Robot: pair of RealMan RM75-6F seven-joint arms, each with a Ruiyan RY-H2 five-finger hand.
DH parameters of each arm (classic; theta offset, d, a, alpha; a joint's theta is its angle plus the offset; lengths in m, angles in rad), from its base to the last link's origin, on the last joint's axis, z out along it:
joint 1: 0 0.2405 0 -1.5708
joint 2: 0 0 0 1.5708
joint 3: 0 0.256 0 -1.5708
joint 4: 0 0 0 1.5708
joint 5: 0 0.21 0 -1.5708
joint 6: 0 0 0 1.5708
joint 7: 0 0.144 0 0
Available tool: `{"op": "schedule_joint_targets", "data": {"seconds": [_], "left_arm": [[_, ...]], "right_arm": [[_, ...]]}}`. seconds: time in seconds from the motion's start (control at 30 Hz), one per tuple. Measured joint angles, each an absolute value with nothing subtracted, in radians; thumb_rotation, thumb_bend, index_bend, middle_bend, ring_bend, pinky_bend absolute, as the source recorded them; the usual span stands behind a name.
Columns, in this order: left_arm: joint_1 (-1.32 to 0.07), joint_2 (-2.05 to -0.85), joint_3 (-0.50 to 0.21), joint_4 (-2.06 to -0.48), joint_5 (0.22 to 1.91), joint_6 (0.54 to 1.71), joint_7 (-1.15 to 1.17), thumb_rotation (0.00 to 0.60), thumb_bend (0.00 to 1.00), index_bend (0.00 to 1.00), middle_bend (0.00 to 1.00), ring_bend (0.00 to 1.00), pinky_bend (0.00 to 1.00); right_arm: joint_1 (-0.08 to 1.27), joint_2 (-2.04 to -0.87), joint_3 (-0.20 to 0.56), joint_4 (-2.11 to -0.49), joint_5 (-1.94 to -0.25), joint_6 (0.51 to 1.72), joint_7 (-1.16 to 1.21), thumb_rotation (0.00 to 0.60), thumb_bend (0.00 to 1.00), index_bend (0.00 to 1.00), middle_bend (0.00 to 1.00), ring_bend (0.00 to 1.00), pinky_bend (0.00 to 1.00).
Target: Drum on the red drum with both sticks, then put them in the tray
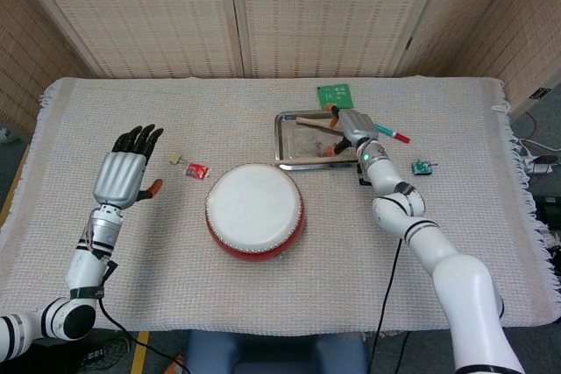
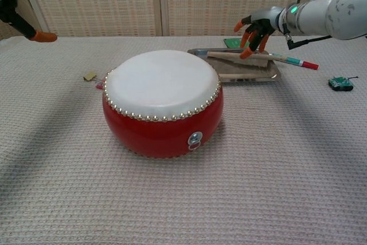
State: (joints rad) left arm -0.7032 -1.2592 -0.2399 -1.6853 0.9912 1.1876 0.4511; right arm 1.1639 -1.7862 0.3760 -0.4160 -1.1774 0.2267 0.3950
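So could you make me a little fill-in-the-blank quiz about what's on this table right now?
1. The drum has a white top and a ____ body.
2. The drumsticks lie in the metal ____.
3. The right hand hovers over the tray holding ____.
4. The left hand is raised with its fingers ____.

Missing words: red; tray; nothing; apart

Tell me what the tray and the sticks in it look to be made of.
Tray: apparently metal, polished; it is silvery with glinting rims. Sticks: probably bare wood, matte; they are pale tan with no shine. Neither hand holds one.
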Motion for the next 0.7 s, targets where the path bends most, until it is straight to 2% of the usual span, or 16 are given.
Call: {"op": "schedule_joint_targets", "data": {"seconds": [0.3,0.47,0.57,0.7], "left_arm": [[-0.663,-1.228,-0.229,-1.680,1.022,1.205,0.402,0.600,0.29,0.00,0.00,0.00,0.11],[-0.623,-1.210,-0.223,-1.674,1.039,1.229,0.348,0.600,0.29,0.00,0.00,0.00,0.11],[-0.590,-1.197,-0.214,-1.671,1.060,1.254,0.316,0.600,0.29,0.00,0.00,0.00,0.11],[-0.543,-1.181,-0.191,-1.672,1.099,1.292,0.289,0.600,0.29,0.00,0.00,0.00,0.11]], "right_arm": [[1.038,-1.580,0.342,-0.721,-1.238,0.377,0.401,0.600,0.13,0.15,0.28,0.17,0.41],[0.918,-1.430,0.311,-0.985,-1.250,0.539,0.325,0.600,0.13,0.15,0.27,0.17,0.40],[0.830,-1.342,0.288,-1.158,-1.248,0.667,0.241,0.600,0.13,0.13,0.23,0.12,0.33],[0.699,-1.233,0.250,-1.367,-1.249,0.855,0.133,0.600,0.13,0.05,0.16,0.03,0.16]]}}
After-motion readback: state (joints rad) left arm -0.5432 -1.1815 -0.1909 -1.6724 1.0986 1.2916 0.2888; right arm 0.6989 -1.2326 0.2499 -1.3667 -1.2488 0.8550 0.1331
